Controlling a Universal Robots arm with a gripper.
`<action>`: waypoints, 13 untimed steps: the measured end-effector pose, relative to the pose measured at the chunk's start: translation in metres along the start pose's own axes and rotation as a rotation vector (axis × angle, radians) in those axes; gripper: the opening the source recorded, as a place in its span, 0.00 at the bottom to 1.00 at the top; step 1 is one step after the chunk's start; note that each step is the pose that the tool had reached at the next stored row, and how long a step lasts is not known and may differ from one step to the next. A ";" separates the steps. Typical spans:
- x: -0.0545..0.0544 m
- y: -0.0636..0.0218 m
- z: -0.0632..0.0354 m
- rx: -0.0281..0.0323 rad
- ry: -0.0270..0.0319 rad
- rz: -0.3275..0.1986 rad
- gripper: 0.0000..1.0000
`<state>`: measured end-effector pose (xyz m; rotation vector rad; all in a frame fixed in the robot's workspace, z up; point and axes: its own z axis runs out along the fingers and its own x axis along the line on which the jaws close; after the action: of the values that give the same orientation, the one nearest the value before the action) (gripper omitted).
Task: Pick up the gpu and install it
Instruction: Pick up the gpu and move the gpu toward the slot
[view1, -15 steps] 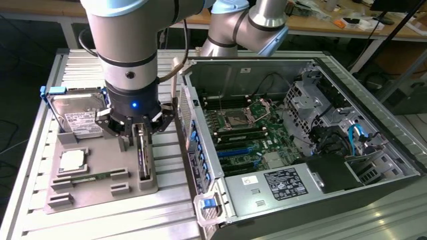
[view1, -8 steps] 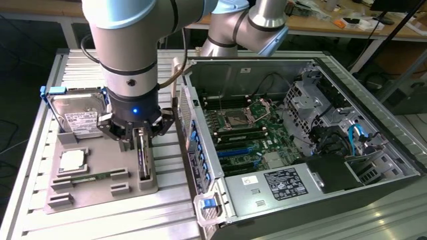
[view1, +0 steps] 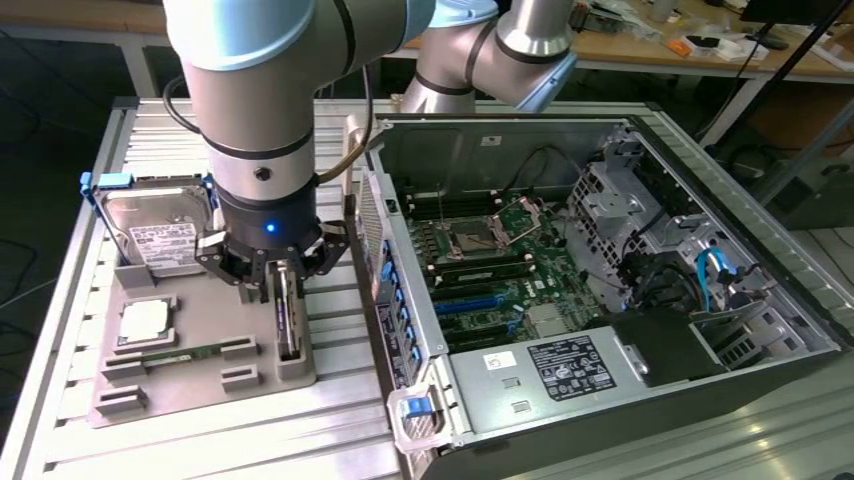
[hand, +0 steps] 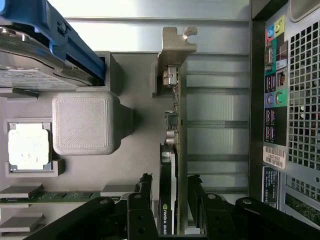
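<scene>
Exterior view: the single arm stands vertically over a grey fixture tray that lies on the slatted metal table, at the exterior view's left. The gripper is lowered to the middle of the gpu, which stands on edge in a slot along the tray's right side. The jaws are partly open, one finger on each side of the card. A hard drive in a blue frame leans at the far left of the tray; a processor and a memory stick lie nearer. The open computer case sits just beside the tray at the exterior view's right, with the motherboard exposed. Wrist view: the gripper straddles the gpu, with a narrow gap visible between each black finger and the card, so nothing is gripped. The silver bracket forms the card's end away from the fingers. The hard drive, processor and memory stick lie on one side and the case's rear panel on the other.
</scene>
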<state>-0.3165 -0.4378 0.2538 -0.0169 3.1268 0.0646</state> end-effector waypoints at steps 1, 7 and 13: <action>0.000 0.0000 0.0000 0.0000 0.0000 0.000 0.42; 0.000 0.0000 0.0001 -0.0001 -0.0001 0.000 0.42; 0.000 0.0000 0.0000 0.0000 0.0000 0.000 0.34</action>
<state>-0.3165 -0.4378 0.2538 -0.0169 3.1268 0.0646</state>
